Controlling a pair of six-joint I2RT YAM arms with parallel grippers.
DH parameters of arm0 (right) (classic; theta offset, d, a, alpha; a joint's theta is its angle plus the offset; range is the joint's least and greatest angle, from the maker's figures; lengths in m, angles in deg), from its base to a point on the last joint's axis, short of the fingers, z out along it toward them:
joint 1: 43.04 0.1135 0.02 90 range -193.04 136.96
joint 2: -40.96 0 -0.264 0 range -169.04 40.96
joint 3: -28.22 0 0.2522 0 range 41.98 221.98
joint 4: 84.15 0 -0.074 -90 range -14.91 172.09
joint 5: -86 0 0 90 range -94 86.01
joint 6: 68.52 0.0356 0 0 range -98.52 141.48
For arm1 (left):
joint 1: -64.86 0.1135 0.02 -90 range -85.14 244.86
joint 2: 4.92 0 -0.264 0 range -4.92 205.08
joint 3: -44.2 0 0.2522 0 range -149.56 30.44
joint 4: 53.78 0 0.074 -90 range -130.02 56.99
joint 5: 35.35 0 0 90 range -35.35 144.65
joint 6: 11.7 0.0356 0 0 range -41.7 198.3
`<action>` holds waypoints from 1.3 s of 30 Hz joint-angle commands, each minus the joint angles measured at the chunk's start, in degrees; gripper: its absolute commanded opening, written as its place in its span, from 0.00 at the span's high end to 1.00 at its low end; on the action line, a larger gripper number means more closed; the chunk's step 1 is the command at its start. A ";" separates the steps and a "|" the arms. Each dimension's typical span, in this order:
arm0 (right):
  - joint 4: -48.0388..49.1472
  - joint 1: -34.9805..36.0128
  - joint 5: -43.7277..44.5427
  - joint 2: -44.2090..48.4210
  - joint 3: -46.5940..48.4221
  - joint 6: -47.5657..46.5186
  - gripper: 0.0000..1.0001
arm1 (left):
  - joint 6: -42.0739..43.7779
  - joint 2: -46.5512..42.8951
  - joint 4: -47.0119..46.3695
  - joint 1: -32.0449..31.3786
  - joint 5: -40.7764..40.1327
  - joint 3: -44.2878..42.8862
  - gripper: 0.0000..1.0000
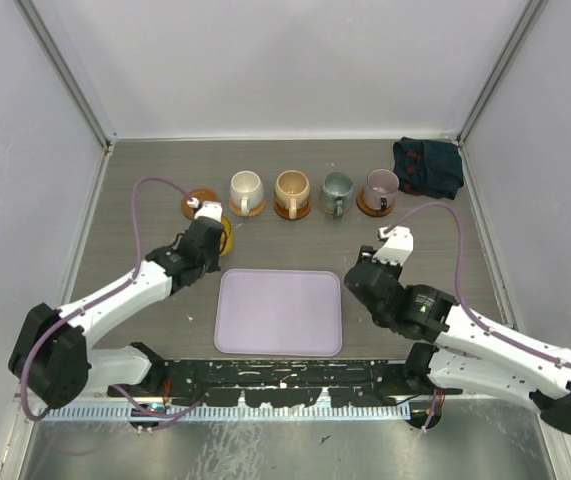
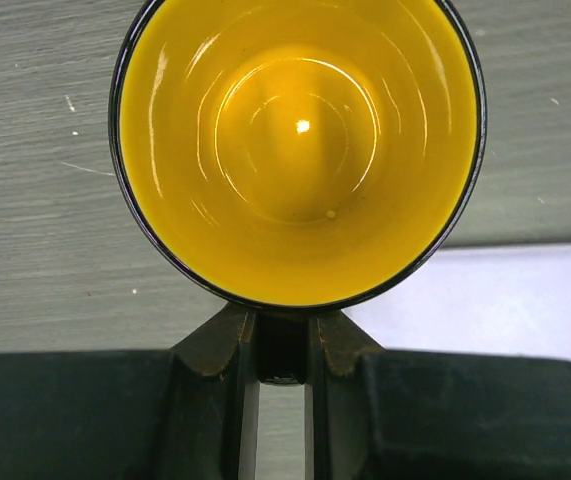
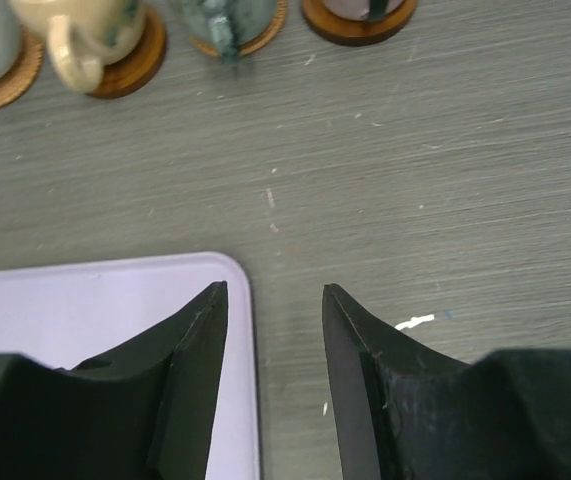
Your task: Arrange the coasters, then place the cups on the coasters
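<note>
The right pincer (image 3: 275, 300) is hanging released and empty over the table (image 3: 415, 180), by the tray (image 3: 85, 310) corner. The left pincer (image 2: 282, 335) is clenching the yellow cup (image 2: 300, 150) by its handle, just short of the bare coaster (image 1: 201, 201). With so thin a grip, the cup is at risk of swinging, landing off-centre or bumping the cream cup (image 1: 246, 190) beyond.

White arms (image 1: 115, 295), mauve cables (image 1: 137, 215); left tool (image 2: 281, 330), right tool (image 3: 275, 292) black.
</note>
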 commanded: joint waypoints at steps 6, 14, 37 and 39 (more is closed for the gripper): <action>21.02 -25.36 -19.78 -6.77 -1.18 -19.83 0.52 | 3.69 9.73 -10.47 12.05 8.38 -11.60 1.00; 31.75 -41.26 -33.32 -15.61 -1.28 -22.87 0.55 | 3.88 17.93 -11.87 20.54 13.45 -19.78 1.00; 35.25 -44.00 -34.73 -19.52 -0.72 -24.92 0.55 | 7.52 30.13 -13.43 25.22 15.62 -28.81 1.00; 35.29 -43.98 -35.04 -19.59 -0.89 -24.76 0.55 | 7.89 30.70 -13.10 25.22 15.43 -29.27 1.00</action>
